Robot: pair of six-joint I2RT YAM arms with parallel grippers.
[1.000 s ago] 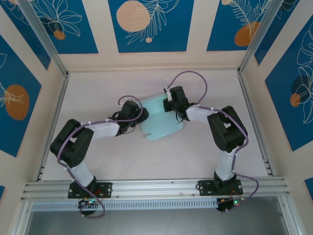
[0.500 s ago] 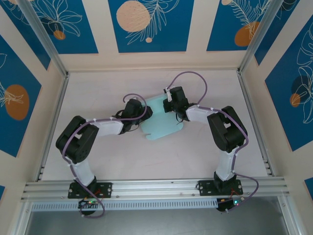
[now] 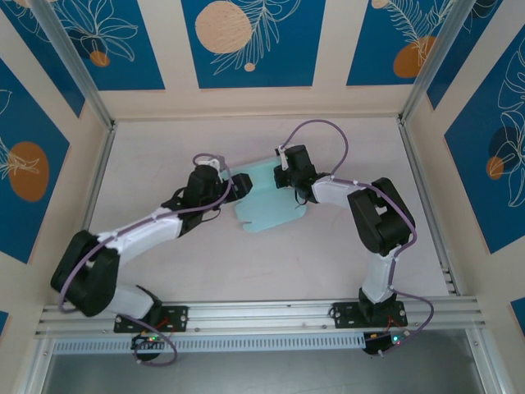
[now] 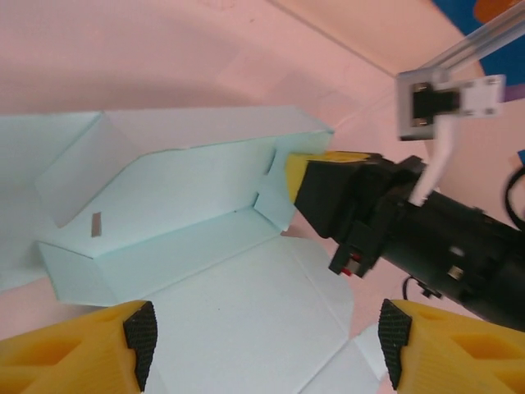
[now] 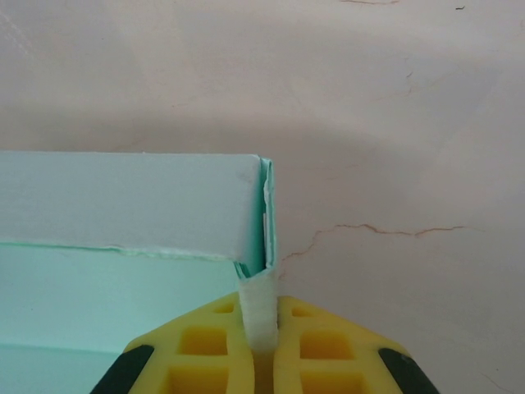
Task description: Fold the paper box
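Pale light-blue card, thin and creased: the paper box [image 3: 267,203], half-formed, near the middle of the beige table [image 3: 156,156] in the top view. Flat panel with rounded flaps spread toward 6 o'clock; long wall raised along the 12 o'clock edge.

At the box's 9 o'clock, the left gripper [image 3: 238,185], reaching in from 8 o'clock. From the left wrist camera: yellow fingers [image 4: 66,353] with black pads, set wide apart at 7 and 5 o'clock of the frame, clamped on nothing, flat sheet lying below the gap. Beyond, toward 11 o'clock, the raised wall leaning, a small slit [image 4: 96,223] cut near its 9 o'clock end.

At the box's 1 o'clock corner, the right gripper [image 3: 283,167], arm coming in from 4 o'clock. From the right wrist camera: yellow fingers pressed together on a narrow tab of the card, pinched upright between them at 6 o'clock of the frame, the wall's end just above, at 12 o'clock of the tab. Thin crack [image 5: 369,230] in the table surface at 3 o'clock of that corner.
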